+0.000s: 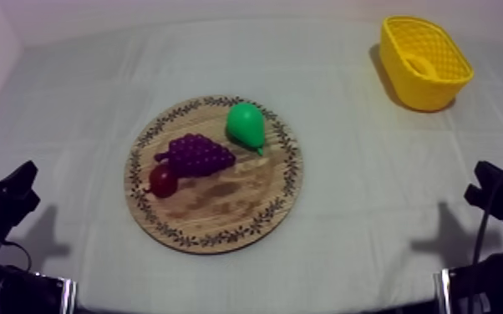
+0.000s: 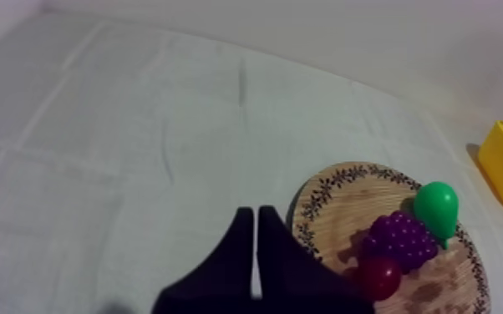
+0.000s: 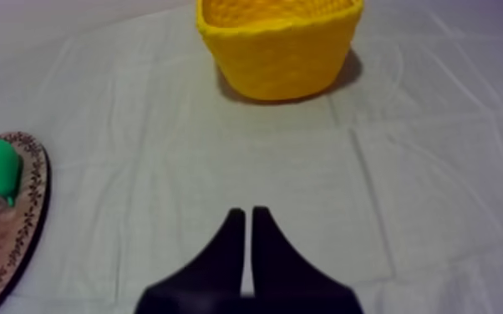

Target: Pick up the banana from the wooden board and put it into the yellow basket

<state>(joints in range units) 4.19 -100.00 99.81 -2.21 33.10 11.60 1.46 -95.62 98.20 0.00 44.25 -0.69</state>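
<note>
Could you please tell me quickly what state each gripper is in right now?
Left gripper: closed, holding nothing.
Right gripper: closed, holding nothing.

Overhead slant, low forward wrist views, sharing board [image 1: 221, 205]

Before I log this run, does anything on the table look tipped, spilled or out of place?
Nothing stands out. The pear, grapes and small red fruit lie on the wooden board; the yellow basket stands upright with what looks like the banana inside. The left gripper and right gripper are shut.
</note>
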